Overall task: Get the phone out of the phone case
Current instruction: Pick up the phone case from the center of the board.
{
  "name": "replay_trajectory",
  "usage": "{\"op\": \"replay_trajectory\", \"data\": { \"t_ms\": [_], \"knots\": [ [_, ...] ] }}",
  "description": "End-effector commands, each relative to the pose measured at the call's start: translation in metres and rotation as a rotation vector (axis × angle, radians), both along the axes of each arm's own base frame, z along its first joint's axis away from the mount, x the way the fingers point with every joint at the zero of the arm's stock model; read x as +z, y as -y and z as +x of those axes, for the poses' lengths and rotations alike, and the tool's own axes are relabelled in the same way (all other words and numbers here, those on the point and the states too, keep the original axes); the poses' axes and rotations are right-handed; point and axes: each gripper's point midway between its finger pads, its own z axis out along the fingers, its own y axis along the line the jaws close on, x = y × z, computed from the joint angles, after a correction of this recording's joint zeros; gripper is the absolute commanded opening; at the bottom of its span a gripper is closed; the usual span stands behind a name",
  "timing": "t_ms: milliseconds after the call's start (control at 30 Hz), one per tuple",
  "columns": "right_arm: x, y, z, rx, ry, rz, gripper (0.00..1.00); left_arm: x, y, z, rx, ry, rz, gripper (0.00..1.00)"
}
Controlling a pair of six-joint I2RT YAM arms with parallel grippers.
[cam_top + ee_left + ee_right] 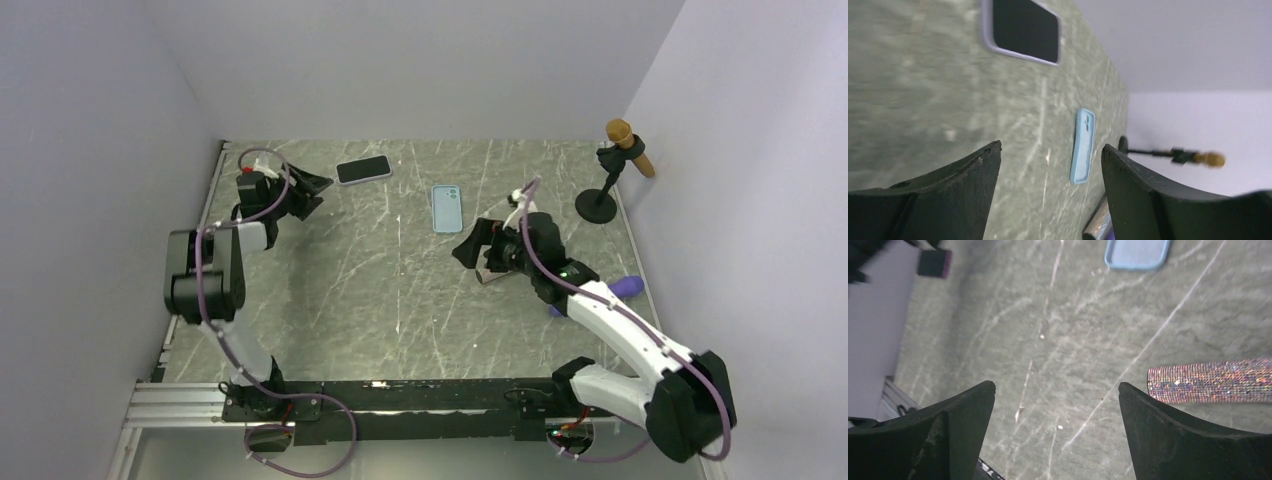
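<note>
The phone (363, 169) lies screen up toward the far left corner of the tabletop (380, 310), well apart from the blue case (447, 208) near the middle of the far edge. I judge the separating done, though I can't tell whether the phone's pale rim is another case. My left gripper (305, 192), near the phone, and my right gripper (478, 250), beside a glittery strip (1210, 381), are both spread and empty. Next I'd check that rim.
</note>
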Motion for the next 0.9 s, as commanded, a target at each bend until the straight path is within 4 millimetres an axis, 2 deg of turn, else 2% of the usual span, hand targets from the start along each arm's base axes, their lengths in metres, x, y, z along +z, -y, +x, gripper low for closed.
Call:
{"op": "replay_trajectory", "data": {
  "t_ms": [0,167,267,367,500,633,667,867],
  "knots": [
    [0.051,0.007,0.006,0.013,0.151,0.079,0.97,0.0,-0.018,0.04,0.096,0.018,-0.251,0.77],
    [0.065,0.016,0.01,0.015,0.173,0.104,0.97,-0.025,-0.044,0.088,0.199,-0.034,-0.091,0.8],
    [0.067,0.02,0.012,0.01,0.177,0.113,0.97,-0.041,-0.065,0.114,0.29,-0.081,-0.015,0.82],
    [0.068,0.021,0.011,0.013,0.169,0.127,0.97,-0.058,-0.076,0.139,0.326,-0.15,0.029,0.84],
    [0.073,0.022,0.01,0.009,0.171,0.146,0.97,-0.081,-0.072,0.17,0.304,-0.219,-0.023,0.87],
    [0.083,0.026,0.007,-0.007,0.189,0.153,0.97,-0.091,-0.055,0.195,0.243,-0.218,-0.057,0.97],
    [0.086,0.027,0.007,-0.013,0.196,0.154,0.97,-0.086,-0.05,0.202,0.224,-0.207,-0.055,0.97],
    [0.098,0.031,0.002,-0.033,0.214,0.172,0.97,-0.09,-0.016,0.207,0.137,-0.183,-0.104,0.96]
  ]
}}
